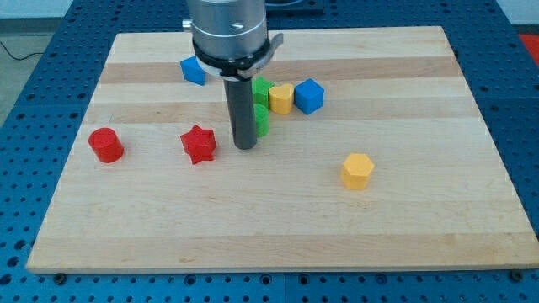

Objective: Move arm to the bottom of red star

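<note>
Tip right of red star

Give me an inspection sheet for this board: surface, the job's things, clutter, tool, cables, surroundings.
Surface: pale wooden board, flat, lying on a blue perforated table.
Job's things: red star sits left of centre, flat on the board; the space below it toward the view's bottom is free.
Clutter: red cylinder at the view's left; blue block near the top; green blocks partly hidden behind the rod; yellow block and blue cube beside them; yellow hexagonal block at the view's right.
Tool: my tip rests just right of the red star, apart from it, not below it.
Cables: dark cable at the top left edge.
Surroundings: pale floor or wall seen beyond the table.
</note>
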You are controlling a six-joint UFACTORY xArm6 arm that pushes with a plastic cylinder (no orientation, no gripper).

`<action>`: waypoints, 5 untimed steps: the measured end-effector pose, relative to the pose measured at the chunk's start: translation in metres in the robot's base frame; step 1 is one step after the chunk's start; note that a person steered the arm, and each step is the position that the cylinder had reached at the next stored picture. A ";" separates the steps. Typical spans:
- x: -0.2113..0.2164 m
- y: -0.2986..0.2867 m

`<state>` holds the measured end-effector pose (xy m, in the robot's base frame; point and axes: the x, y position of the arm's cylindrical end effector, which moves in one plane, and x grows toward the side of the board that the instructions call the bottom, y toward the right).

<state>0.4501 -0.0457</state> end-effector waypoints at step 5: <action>0.025 0.005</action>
<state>0.4753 -0.0407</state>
